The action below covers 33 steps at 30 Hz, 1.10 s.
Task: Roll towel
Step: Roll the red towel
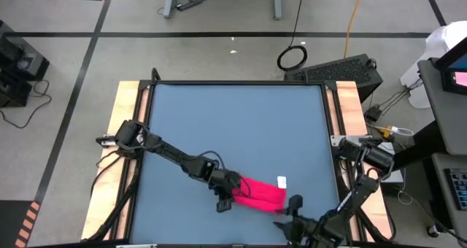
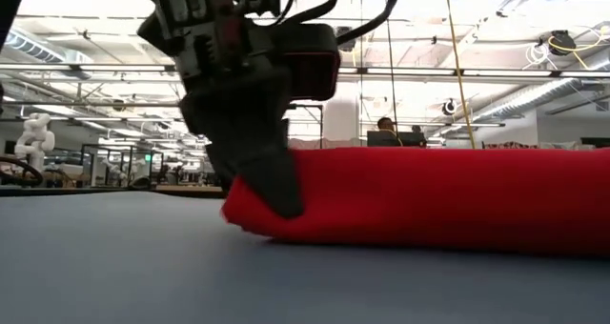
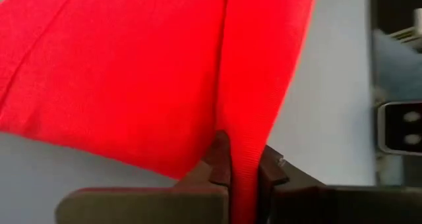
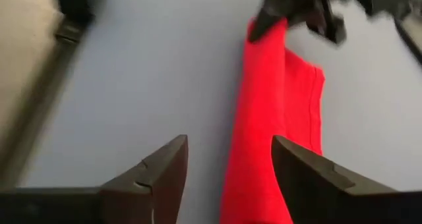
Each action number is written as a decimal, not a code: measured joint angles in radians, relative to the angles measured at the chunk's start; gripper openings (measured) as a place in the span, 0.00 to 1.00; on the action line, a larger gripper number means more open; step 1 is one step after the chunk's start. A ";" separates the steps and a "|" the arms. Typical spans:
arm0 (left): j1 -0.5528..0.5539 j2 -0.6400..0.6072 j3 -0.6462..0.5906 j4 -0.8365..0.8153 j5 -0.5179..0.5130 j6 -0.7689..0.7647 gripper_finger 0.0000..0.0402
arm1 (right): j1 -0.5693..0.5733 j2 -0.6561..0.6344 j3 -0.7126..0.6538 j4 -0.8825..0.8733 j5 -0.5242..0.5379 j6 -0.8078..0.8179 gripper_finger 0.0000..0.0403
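The pinkish-red towel (image 1: 260,193) lies on the blue table (image 1: 233,131) near its near edge, folded over into a long narrow bundle, with its white tag (image 1: 282,181) on the far side near the right end. My left gripper (image 1: 225,198) is shut on the towel's left end and also shows in the low view (image 2: 270,195). My right gripper (image 1: 290,206) is open at the towel's right end. In the right wrist view (image 4: 227,168) its fingers stand either side of the towel (image 4: 264,138). I cannot tell whether they touch it. My left gripper pinches a raised fold at the towel's left end (image 3: 241,165) between its two fingers. The fingers (image 2: 272,186) come from above, slanting down from the table's left. The rest of the towel lies on the table.
The table's near edge is close in front of the towel and my right gripper. Wooden side rails (image 1: 128,131) run along the table's left and right. The blue surface stretches bare toward the far edge.
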 joint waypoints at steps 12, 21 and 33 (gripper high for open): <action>0.043 0.004 0.000 0.028 0.106 -0.079 0.05 | 0.023 0.110 0.007 0.067 0.156 -0.033 0.49; 0.040 0.005 0.000 0.016 0.109 -0.104 0.05 | 0.023 0.188 0.009 0.001 0.285 0.195 0.45; 0.043 0.005 0.001 0.018 0.108 -0.097 0.05 | 0.014 0.194 -0.036 -0.082 0.226 0.522 0.42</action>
